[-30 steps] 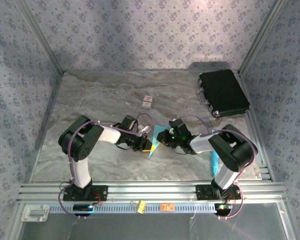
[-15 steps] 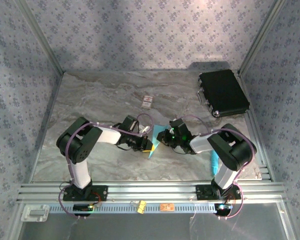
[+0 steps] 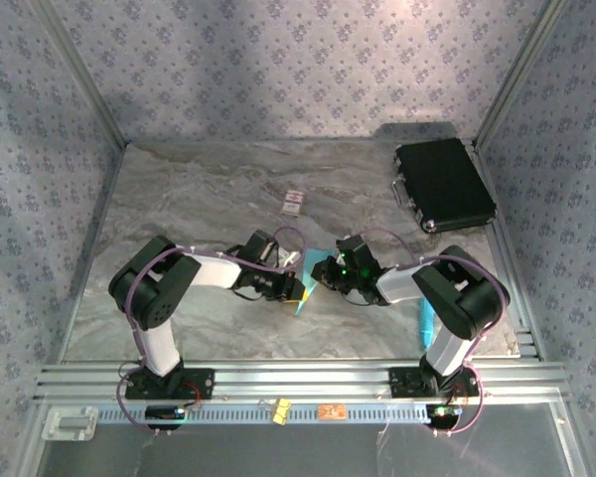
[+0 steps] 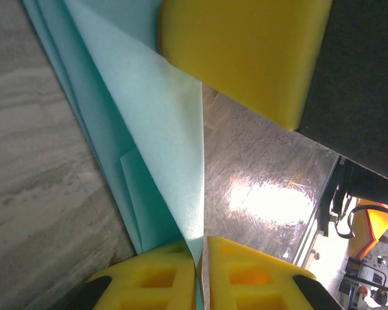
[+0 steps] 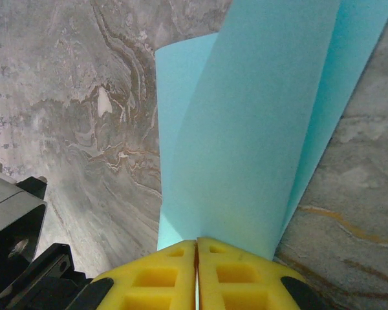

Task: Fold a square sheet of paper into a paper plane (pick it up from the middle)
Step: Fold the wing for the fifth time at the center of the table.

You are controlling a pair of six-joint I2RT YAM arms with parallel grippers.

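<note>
1. At the near middle of the table (image 3: pixel 194 194), the left claw (image 3: pixel 292 287) and the right claw (image 3: pixel 325 275) meet tip to tip over the blue sheet of paper (image 3: pixel 305 294).
2. The left claw is slightly open around a folded flap, its pads (image 4: pixel 145 281) on either side of the edge, probably to pin the crease.
3. The right claw is closed on the opposite edge and holds the sheet curved up off the marble, seemingly so the layers can be worked.
4. Farther back, a white card (image 3: pixel 294 201) and a black case (image 3: pixel 442 186) lie well apart from the work.

Robot lab test cell — alu rails (image 3: pixel 298 376), patterned wall panels (image 3: pixel 278 70), marble-look tabletop (image 3: pixel 199 189).
</note>
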